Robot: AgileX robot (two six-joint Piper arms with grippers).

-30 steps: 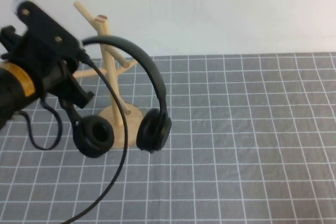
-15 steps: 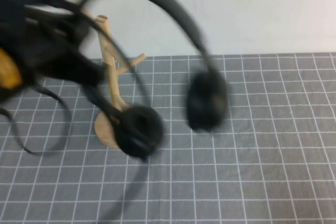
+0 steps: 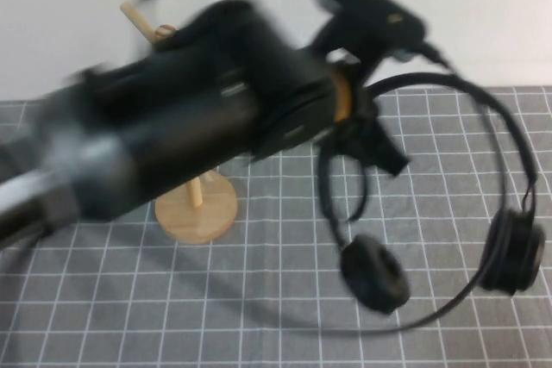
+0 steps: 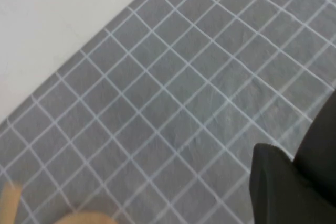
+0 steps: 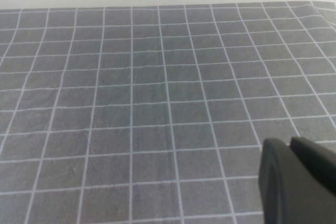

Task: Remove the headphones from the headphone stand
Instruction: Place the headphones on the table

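Note:
The black headphones [image 3: 509, 140] hang in the air to the right of the headphone stand [image 3: 196, 207], clear of its pegs. One ear cup [image 3: 373, 275] swings low over the mat, the other [image 3: 513, 252] hangs further right. My left gripper [image 3: 366, 131] is shut on the thin headband near its left end. My left arm stretches across the stand and hides most of its pole. In the left wrist view the dark left gripper [image 4: 286, 182] and grey mat show. My right gripper [image 5: 287, 144] is shut and empty over the mat, out of the high view.
A grey gridded mat [image 3: 285, 299] covers the table, with a white wall behind it. A thin black cable [image 3: 319, 329] trails from the headphones low across the mat. The stand's tan base [image 4: 79, 219] shows at the edge of the left wrist view.
My left arm has swung from the left of the stand to its right, carrying the headphones off the stand and over the open mat.

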